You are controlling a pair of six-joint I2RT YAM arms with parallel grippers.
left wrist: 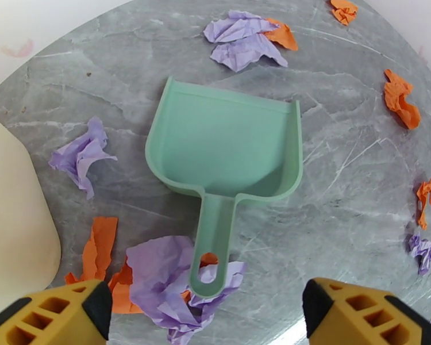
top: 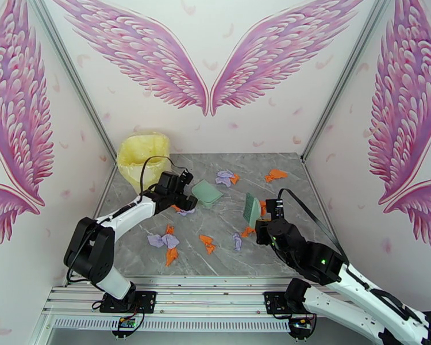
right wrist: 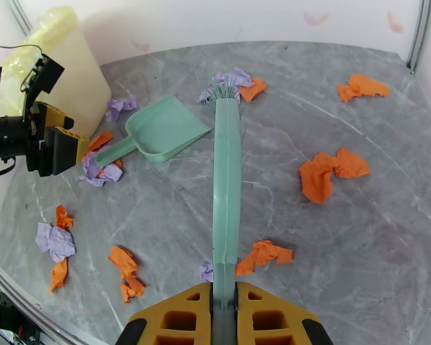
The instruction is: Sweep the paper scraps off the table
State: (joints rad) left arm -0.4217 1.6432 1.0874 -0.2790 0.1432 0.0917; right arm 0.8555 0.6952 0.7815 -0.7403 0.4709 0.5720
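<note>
The paper scraps (right wrist: pixel 324 173) are light, soft, crumpled bits that should skid easily and need no grasping, best pushed by the brush (right wrist: pixel 226 185) clamped in the right pincer (right wrist: pixel 225 310). They lie ahead of it and on both sides. The left pincer (left wrist: pixel 207 299) gapes wide over the dustpan (left wrist: pixel 227 145) handle, a lavender wad (left wrist: pixel 158 271) beneath. The table (right wrist: pixel 353 271) is smooth grey marble, hemmed by wing-painted walls (top: pixel 215 53), with a bin (top: pixel 142 156) beside the left pincer.
</note>
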